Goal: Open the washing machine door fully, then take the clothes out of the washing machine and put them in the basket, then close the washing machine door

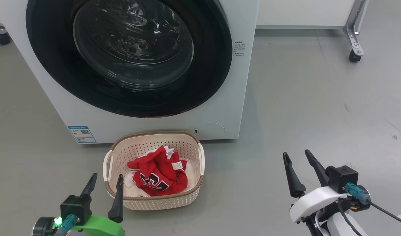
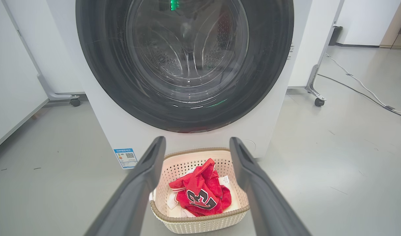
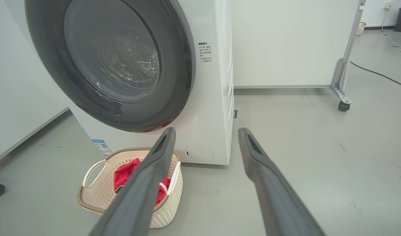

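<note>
The white washing machine [image 1: 226, 108] fills the upper left of the head view, and its round black-rimmed door [image 1: 131, 52] lies flat against the front, shut. On the floor just before it stands the cream basket [image 1: 161, 201] holding the red clothes [image 1: 158, 175], a numbered jersey on top. My left gripper [image 1: 107, 178] hovers open at the basket's near left corner, nothing between its fingers. Well to the right, over bare floor, my right gripper [image 1: 297, 155] is open and empty too. The left wrist view looks straight over the basket [image 2: 200, 223] and clothes [image 2: 200, 193] at the door [image 2: 184, 62].
A white panel on a metal leg with a caster [image 1: 354, 55] stands at the back right. A cable [image 2: 361, 88] trails across the floor further right. Another wheeled stand [image 2: 75, 102] sits left of the machine. Grey floor stretches open to the right.
</note>
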Available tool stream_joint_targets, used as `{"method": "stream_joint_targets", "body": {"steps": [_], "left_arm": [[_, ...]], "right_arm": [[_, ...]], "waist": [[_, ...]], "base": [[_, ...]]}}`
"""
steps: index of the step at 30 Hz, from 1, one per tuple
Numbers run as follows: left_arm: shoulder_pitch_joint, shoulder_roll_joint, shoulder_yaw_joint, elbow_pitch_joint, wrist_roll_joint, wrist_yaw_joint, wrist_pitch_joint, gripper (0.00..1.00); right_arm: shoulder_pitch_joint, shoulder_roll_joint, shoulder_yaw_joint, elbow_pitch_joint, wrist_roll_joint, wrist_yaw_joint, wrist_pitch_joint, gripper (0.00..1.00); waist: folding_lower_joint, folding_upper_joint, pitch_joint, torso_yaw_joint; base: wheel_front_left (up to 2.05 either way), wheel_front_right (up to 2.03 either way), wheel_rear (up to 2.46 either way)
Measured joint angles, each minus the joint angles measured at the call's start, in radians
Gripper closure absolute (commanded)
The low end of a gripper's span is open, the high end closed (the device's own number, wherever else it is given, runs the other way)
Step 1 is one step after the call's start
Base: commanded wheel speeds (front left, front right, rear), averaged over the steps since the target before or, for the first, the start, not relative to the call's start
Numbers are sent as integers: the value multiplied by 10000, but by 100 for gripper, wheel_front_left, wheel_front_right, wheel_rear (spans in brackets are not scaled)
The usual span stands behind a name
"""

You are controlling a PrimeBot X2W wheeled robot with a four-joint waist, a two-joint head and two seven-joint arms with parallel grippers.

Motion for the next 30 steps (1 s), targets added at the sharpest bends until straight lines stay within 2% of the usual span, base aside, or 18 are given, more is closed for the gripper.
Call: {"method": "stream_joint_targets", "body": {"steps": [21, 22, 30], "left_arm": [[106, 82, 27, -299, 31, 58, 180, 0], [107, 82, 29, -309, 31, 59, 180, 100], [409, -244, -151, 426, 8, 58, 182, 100]], "right_arm": [[261, 40, 35, -359, 0, -92, 0, 0], [267, 40, 36, -370, 0, -94, 0, 100], [960, 180, 52, 334, -13, -88, 15, 100]], "waist": [[0, 0, -17, -37], [0, 0, -18, -41], [0, 0, -20, -42]], "base": [[0, 0, 0], [0, 0, 0], [0, 0, 0]]}}
